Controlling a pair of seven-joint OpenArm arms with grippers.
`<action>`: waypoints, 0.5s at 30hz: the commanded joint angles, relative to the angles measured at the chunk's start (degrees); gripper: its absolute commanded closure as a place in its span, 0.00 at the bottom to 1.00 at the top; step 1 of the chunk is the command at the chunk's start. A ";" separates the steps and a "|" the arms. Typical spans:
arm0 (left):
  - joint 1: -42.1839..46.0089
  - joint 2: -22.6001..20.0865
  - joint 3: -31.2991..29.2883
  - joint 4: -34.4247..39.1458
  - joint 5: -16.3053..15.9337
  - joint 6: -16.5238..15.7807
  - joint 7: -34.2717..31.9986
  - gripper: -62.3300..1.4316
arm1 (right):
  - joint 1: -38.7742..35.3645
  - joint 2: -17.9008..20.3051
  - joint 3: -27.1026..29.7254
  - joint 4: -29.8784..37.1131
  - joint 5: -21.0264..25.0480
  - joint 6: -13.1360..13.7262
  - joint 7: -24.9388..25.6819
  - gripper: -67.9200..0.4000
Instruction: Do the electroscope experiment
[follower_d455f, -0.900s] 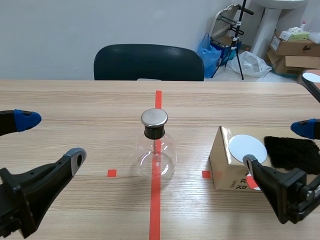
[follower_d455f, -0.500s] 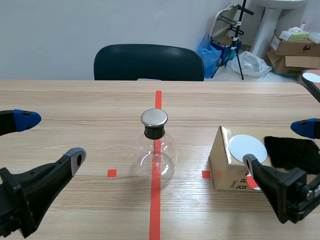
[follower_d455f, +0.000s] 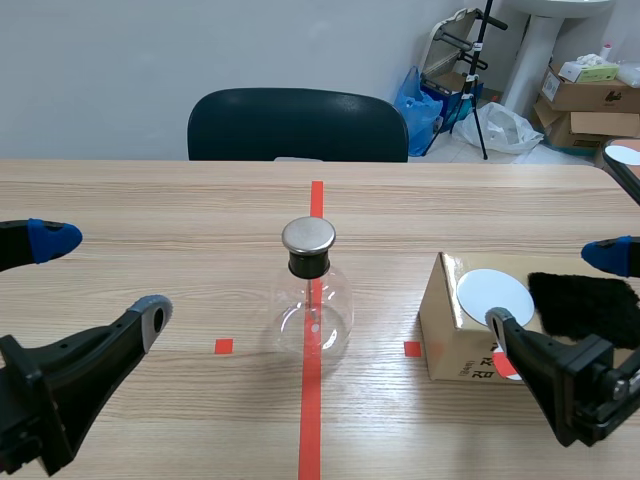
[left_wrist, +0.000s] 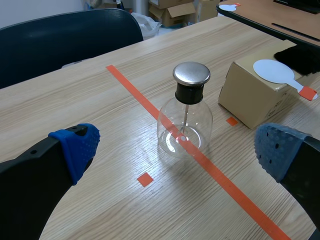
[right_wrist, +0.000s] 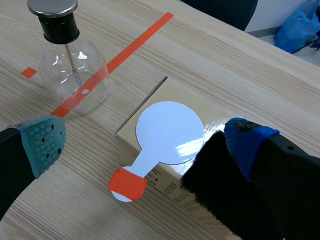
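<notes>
Wooden table (follower_d455f: 150, 200): upright clear glass flask (follower_d455f: 312, 312), round steel cap (follower_d455f: 308, 235), black collar; both jaws released.

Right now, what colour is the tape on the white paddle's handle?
Orange-red. The tape on the paddle shows best in the right wrist view.

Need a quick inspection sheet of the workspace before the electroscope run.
Surface: wooden table, orange-red tape marks.
Job's things: glass electroscope flask upright on the centre tape line; cardboard box beside it, with white paddle and black cloth on top.
Clutter: nothing seen.
Grippers: left gripper open, right gripper open, both holding nothing.
Cables: nothing seen.
Surroundings: dark chair across the table; boxes, blue bag and tripod behind.
</notes>
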 joint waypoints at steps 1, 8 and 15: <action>-0.07 0.44 0.11 0.90 -0.55 0.15 -0.79 0.00 | -0.11 0.44 0.07 1.01 0.59 -0.20 1.05 0.00; -0.07 0.44 0.11 0.90 -0.55 0.15 -0.79 0.00 | -0.13 0.44 0.07 1.01 -2.69 -0.20 1.09 0.00; -0.07 0.44 0.11 0.90 -0.55 0.15 -0.81 0.00 | -1.70 0.42 0.07 1.03 -13.92 -0.24 4.11 0.00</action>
